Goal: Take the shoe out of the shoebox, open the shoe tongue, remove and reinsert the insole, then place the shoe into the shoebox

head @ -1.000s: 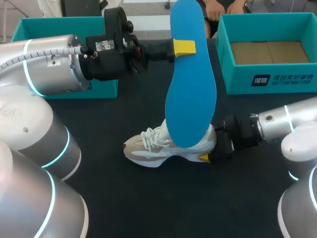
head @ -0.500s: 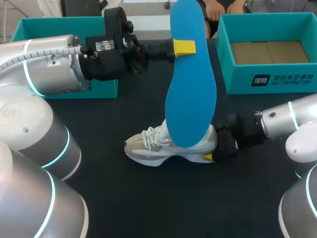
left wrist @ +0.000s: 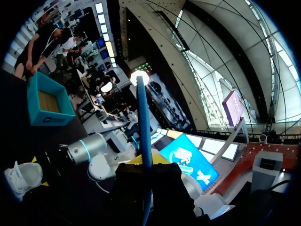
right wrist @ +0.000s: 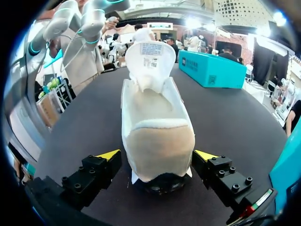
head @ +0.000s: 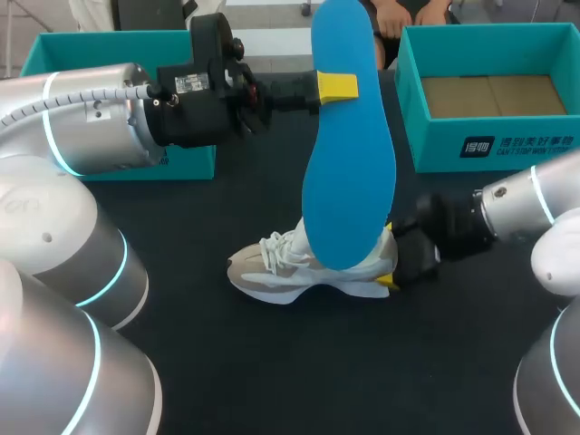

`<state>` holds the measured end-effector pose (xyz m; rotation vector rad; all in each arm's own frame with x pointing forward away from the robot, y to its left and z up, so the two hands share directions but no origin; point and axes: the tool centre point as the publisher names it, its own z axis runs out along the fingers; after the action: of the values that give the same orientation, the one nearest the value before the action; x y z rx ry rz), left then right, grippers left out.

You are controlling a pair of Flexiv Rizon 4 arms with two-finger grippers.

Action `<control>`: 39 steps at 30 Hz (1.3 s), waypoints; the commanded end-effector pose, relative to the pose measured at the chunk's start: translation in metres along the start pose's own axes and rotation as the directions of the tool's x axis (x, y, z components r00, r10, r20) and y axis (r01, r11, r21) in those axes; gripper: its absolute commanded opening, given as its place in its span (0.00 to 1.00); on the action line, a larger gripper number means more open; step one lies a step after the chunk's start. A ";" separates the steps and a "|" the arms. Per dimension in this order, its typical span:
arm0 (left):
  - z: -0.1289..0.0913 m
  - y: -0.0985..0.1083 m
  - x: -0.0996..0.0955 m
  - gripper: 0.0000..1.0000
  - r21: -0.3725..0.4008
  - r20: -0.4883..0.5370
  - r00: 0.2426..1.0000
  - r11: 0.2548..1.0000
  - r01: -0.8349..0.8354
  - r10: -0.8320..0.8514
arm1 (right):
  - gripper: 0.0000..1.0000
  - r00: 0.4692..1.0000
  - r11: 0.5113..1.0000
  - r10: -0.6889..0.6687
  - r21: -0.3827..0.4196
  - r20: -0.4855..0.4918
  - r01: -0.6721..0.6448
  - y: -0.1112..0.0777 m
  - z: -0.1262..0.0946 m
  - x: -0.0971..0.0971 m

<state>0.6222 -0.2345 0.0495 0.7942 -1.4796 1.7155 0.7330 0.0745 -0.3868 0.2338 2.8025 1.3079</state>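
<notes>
The black bench [head: 272,362] carried two teal shoeboxes and one pale shoe [head: 290,267], which lay in the open between them.

Progress: the shoe was out of its box, and from the right wrist view its tongue stood pulled up and forward. The blue insole [head: 349,154] was out of the shoe. I judged removal complete. Reinsertion and the return of the shoe to a box were not yet done.

The left gripper [head: 337,87] was closed on the insole near its upper end. The yellow fingers [head: 339,88] pinched it from both faces, and the insole hung upright below them with its lower end in front of the shoe's collar. From the left wrist it showed edge-on between the fingers.

The right gripper [right wrist: 160,157] was spread wide and held nothing. The shoe's heel sat between its fingers [right wrist: 109,154], with a gap on each side.

Containers: the right shoebox [head: 507,145], well beyond the right fingers, held only a brown cardboard liner [head: 489,95]. The left shoebox [head: 109,38] lay behind the left arm, and its interior could not be seen.
</notes>
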 end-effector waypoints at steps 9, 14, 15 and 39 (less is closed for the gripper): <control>0.001 0.002 0.000 0.00 0.003 0.001 1.000 1.000 0.000 0.000 | 1.00 0.998 0.941 0.049 0.333 0.040 -0.059 0.037 -0.035 0.013; 0.001 0.002 0.000 0.00 0.003 0.001 1.000 1.000 0.000 0.000 | 1.00 0.997 0.898 0.052 0.434 0.056 -0.071 0.052 -0.041 0.015; 0.001 0.002 0.000 0.00 0.003 0.001 1.000 1.000 0.000 0.000 | 1.00 0.997 0.891 0.048 0.448 0.063 -0.071 0.054 -0.042 0.015; 0.001 0.002 0.000 0.00 0.003 0.001 1.000 1.000 0.000 0.000 | 1.00 0.995 0.812 -0.011 0.582 0.096 -0.047 0.078 -0.040 0.018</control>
<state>0.6223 -0.2345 0.0494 0.7940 -1.4796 1.7154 0.7229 0.0948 -0.3066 0.3223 3.0033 0.5219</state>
